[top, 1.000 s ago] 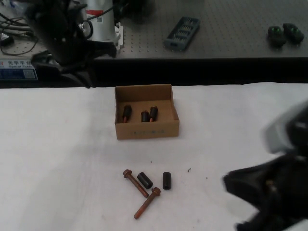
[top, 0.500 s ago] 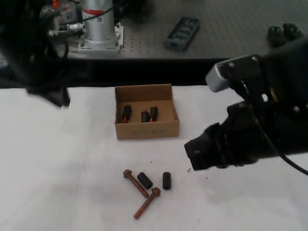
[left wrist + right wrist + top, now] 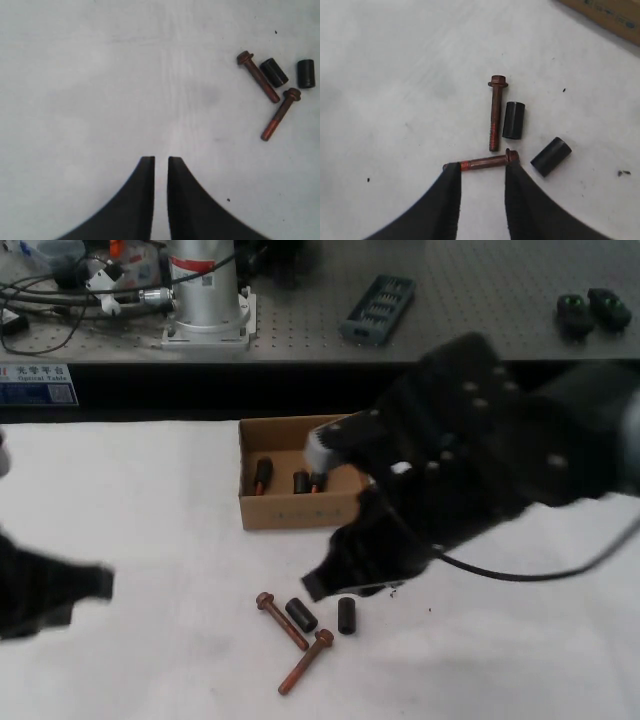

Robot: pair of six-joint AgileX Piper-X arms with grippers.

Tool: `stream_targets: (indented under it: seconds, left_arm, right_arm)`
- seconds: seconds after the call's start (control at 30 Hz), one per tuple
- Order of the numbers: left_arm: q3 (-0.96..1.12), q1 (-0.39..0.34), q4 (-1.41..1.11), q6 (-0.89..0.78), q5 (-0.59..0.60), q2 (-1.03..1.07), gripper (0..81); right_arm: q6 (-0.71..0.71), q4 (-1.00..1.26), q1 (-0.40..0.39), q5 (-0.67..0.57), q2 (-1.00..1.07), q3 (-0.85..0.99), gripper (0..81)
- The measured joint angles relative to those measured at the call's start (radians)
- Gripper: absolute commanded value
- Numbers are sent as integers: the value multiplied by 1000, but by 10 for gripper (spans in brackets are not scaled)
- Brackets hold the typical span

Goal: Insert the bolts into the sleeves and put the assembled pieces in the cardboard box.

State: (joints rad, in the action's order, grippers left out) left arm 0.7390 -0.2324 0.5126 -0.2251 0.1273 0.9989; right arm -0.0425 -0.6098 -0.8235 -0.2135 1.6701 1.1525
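Two copper-coloured bolts [image 3: 281, 619] [image 3: 305, 661] and two black sleeves [image 3: 301, 615] [image 3: 346, 615] lie loose on the white cloth in front of the cardboard box [image 3: 304, 511]. The box holds three assembled pieces [image 3: 263, 476]. My right gripper [image 3: 482, 170] is open just above the parts. One bolt [image 3: 485, 161] lies crosswise at its fingertips, with the other bolt [image 3: 495, 112] and both sleeves [image 3: 513, 120] [image 3: 550, 156] beyond. My left gripper [image 3: 161, 159] is shut over bare cloth, left of the bolts [image 3: 257, 76] [image 3: 280, 114] and sleeves [image 3: 274, 72] [image 3: 305, 73].
The right arm [image 3: 470, 470] reaches over the cloth and covers the box's right corner. The left arm [image 3: 40, 590] is at the front left. Behind the cloth runs a perforated bench with a metal post [image 3: 205, 290], a dark rack [image 3: 378, 308] and cables.
The right arm has swung from the front right corner down and leftward to above the loose parts. The left arm has come from the back left to the front left.
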Motion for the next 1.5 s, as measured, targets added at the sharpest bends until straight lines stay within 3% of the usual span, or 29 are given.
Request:
stream_targets:
  seconds: [0.5, 1.1, 1.17, 1.33, 1.5]
  left_arm:
    - [-206, 0, 67, -18, -7, -408, 74]
    - [-209, 0, 191, 27, -12, -516, 74]
    - [-209, 0, 191, 27, -12, -516, 74]
    - [-209, 0, 194, 27, -12, -516, 74]
    - [-209, 0, 194, 27, -12, -516, 74]
  right_arm:
    - [164, -200, -52, 94, 444, 398, 242]
    - [170, -244, -79, 135, 513, 471, 239]
    - [170, -248, -79, 135, 513, 474, 207]
    - [171, -263, -81, 159, 513, 473, 17]
    - [179, -273, -85, 174, 513, 476, 37]
